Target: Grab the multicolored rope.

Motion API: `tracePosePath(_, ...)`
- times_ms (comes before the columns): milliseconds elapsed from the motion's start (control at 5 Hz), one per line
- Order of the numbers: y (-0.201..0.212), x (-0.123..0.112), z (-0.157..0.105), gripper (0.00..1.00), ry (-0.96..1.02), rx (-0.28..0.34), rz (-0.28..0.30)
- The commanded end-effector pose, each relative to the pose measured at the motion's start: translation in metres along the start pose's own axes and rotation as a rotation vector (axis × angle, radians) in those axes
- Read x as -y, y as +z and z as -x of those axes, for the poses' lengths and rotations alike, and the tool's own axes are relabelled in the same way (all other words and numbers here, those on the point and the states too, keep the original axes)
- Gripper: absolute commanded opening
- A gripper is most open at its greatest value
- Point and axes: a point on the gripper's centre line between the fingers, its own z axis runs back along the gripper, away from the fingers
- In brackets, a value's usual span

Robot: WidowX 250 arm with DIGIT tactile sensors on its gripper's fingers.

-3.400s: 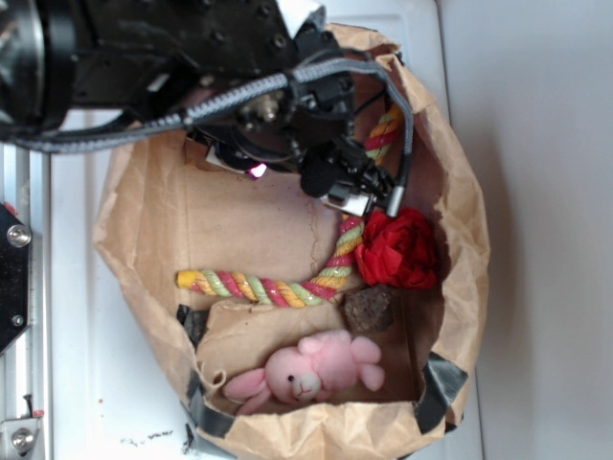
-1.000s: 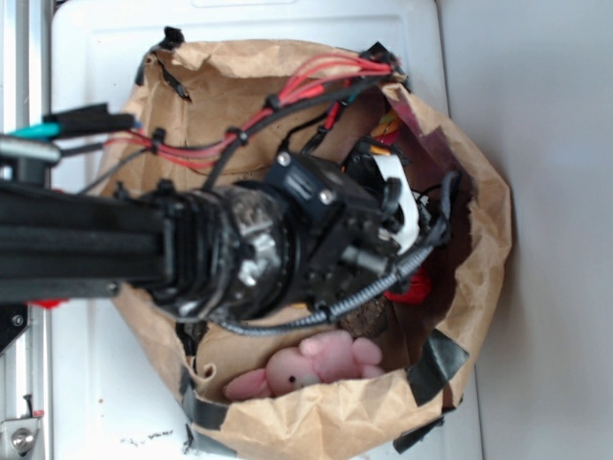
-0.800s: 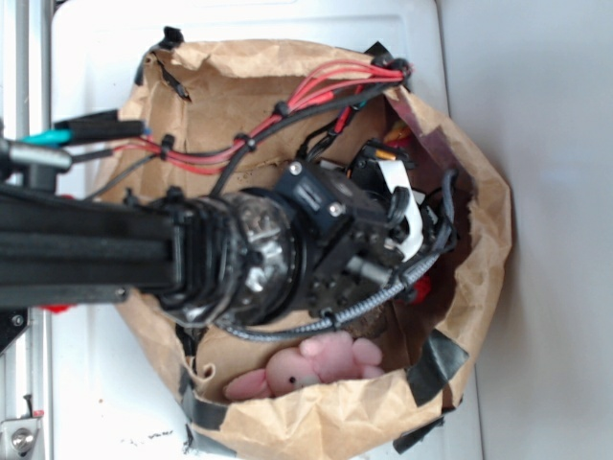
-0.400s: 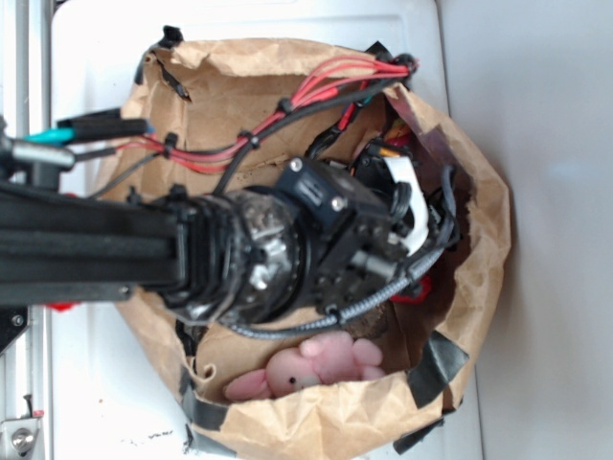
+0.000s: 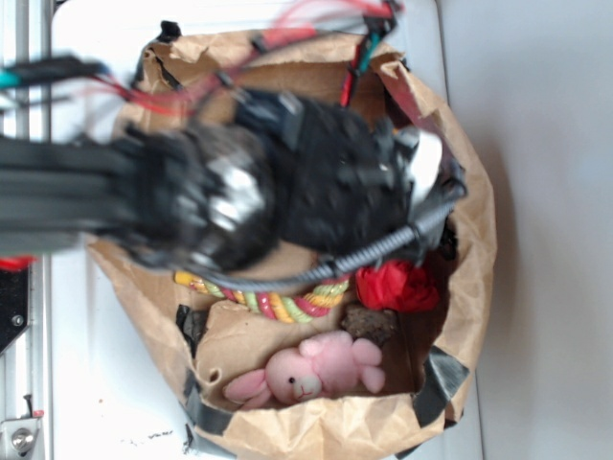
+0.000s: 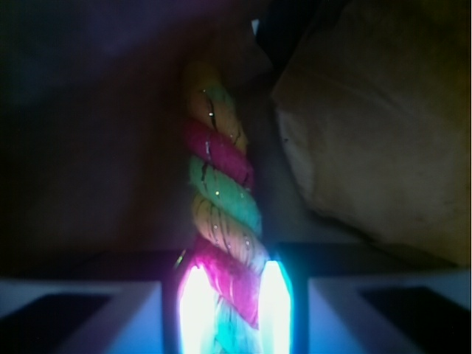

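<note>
Your target, the multicolored rope [image 6: 221, 221], runs straight away from the gripper [image 6: 230, 310] in the wrist view, its near end pinched between the two glowing fingertips [image 6: 193, 306] at the bottom of the frame, which press against it on both sides. In the exterior view the rope [image 5: 278, 302] shows only as a curved stretch emerging just beneath the blurred black arm [image 5: 239, 196], lying on the floor of the brown paper bag [image 5: 474, 220]; the gripper itself is hidden under the arm there. Just beside that visible stretch, toward the bag's right wall, you have the red fabric rose [image 5: 397, 286], and a dark brown lump [image 5: 369, 324] sits touching or nearly touching the rose's lower edge. Farther out, near the bag's lower rim, the pink plush [image 5: 311, 372] lies on a folded flap of paper, apart from the rope. Red cables [image 5: 316, 24] trail from the arm over the bag's top rim.
</note>
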Motion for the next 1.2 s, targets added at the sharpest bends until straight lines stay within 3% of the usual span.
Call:
tracePosePath(0,0.075,-0.016,-0.035,0.00,-0.173,-0.092,0.022)
tracePosePath(200,0.097,-0.026,-0.036,0.00,-0.228,-0.146,0.021)
tracePosePath(600,0.132,-0.036,-0.032,0.00,-0.291,-0.196,0.072)
tracePosePath(800,0.139,-0.038,-0.030,0.00,-0.306,-0.194,0.100)
tracePosePath(1000,0.133,-0.035,-0.024,0.00,-0.298,-0.146,0.117)
